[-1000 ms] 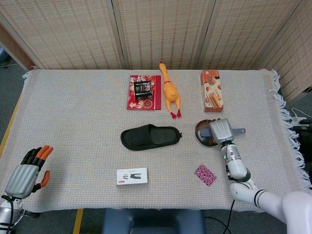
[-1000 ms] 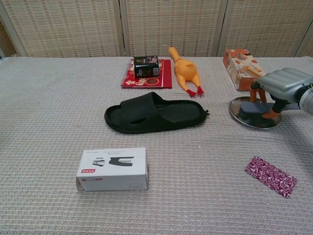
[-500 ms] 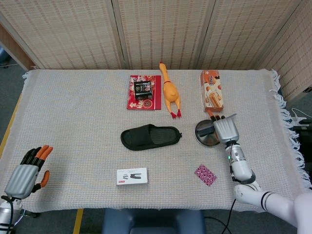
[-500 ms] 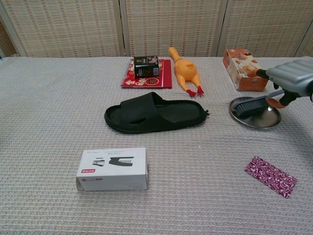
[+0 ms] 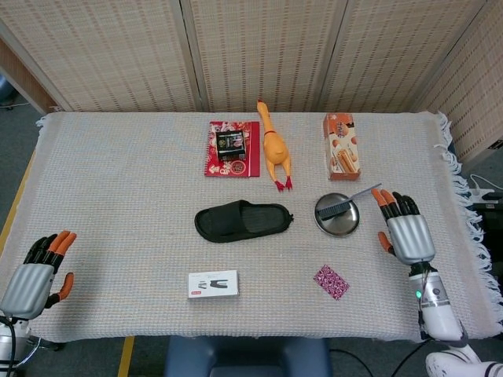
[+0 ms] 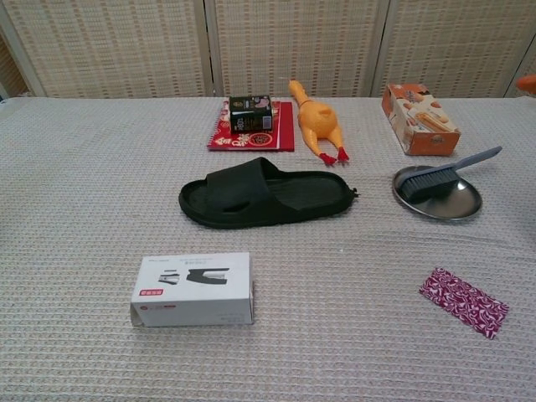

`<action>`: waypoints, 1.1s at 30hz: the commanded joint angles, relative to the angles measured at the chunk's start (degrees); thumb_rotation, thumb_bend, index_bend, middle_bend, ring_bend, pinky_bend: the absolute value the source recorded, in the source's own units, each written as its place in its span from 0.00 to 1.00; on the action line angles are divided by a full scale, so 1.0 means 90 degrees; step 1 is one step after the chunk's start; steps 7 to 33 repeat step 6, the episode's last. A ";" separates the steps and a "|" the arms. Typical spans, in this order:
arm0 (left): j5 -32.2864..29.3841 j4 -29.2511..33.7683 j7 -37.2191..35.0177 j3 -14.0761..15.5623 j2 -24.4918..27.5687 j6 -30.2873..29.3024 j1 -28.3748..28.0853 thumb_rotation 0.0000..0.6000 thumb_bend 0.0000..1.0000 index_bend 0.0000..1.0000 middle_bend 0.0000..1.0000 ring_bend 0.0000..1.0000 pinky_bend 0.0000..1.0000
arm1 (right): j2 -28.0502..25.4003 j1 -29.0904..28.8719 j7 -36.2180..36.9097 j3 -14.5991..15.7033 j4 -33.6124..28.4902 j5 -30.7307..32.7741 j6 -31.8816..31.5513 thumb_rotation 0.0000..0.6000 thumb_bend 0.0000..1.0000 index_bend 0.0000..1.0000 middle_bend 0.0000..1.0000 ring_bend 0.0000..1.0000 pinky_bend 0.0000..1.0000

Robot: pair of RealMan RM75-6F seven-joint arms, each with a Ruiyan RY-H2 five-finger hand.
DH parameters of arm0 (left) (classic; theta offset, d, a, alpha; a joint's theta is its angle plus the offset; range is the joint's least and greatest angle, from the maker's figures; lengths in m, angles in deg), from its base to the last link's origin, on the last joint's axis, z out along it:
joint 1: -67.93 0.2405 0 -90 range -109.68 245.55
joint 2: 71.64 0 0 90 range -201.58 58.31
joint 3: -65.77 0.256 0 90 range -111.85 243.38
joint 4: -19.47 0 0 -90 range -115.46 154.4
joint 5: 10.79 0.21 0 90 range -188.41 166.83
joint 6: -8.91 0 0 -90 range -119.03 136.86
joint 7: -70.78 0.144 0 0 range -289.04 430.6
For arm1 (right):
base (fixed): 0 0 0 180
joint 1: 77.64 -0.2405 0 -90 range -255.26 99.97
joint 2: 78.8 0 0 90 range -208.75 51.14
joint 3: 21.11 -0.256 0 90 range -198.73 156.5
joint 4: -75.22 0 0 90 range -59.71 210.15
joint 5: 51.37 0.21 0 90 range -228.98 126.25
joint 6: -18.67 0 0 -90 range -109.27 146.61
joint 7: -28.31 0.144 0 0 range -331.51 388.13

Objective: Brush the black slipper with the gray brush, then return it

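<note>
Your right hand (image 5: 409,232) hovers over the right side of the woven tablecloth (image 5: 118,188), fingers spread and holding nothing, just to the right of the round metal dish (image 5: 336,220) and apart from it. The gray brush (image 6: 441,175) lies in that dish with its bristle head down on the metal and its handle angled up over the rim toward the right. In the chest view only an orange fingertip shows at the upper right edge, so you read the hand from the head view.

The black slipper (image 6: 265,196) lies flat near the middle of the table, lengthwise left to right, well apart from the dish.

Your left hand (image 5: 33,271) hovers over the near left corner of the table, fingers extended and slightly apart, holding nothing.

Behind the slipper you have a red notebook (image 5: 233,149) with a small dark box (image 6: 250,113) on it, a yellow rubber chicken (image 6: 316,123) just beside it, and an orange snack box (image 6: 420,118) behind the dish. Nearer to you lie a white carton (image 6: 193,289) and a patterned magenta packet (image 6: 463,301).
</note>
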 commanded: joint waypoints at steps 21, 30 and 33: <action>0.0025 -0.0002 0.0043 -0.0050 -0.0054 -0.0134 0.0037 1.00 0.42 0.00 0.00 0.00 0.08 | -0.0261 0.1746 0.1363 0.0835 0.0385 -0.1564 -0.2182 1.00 0.14 0.00 0.00 0.00 0.00; 0.0025 -0.0002 0.0043 -0.0050 -0.0054 -0.0134 0.0037 1.00 0.42 0.00 0.00 0.00 0.08 | -0.0261 0.1746 0.1363 0.0835 0.0385 -0.1564 -0.2182 1.00 0.14 0.00 0.00 0.00 0.00; 0.0025 -0.0002 0.0043 -0.0050 -0.0054 -0.0134 0.0037 1.00 0.42 0.00 0.00 0.00 0.08 | -0.0261 0.1746 0.1363 0.0835 0.0385 -0.1564 -0.2182 1.00 0.14 0.00 0.00 0.00 0.00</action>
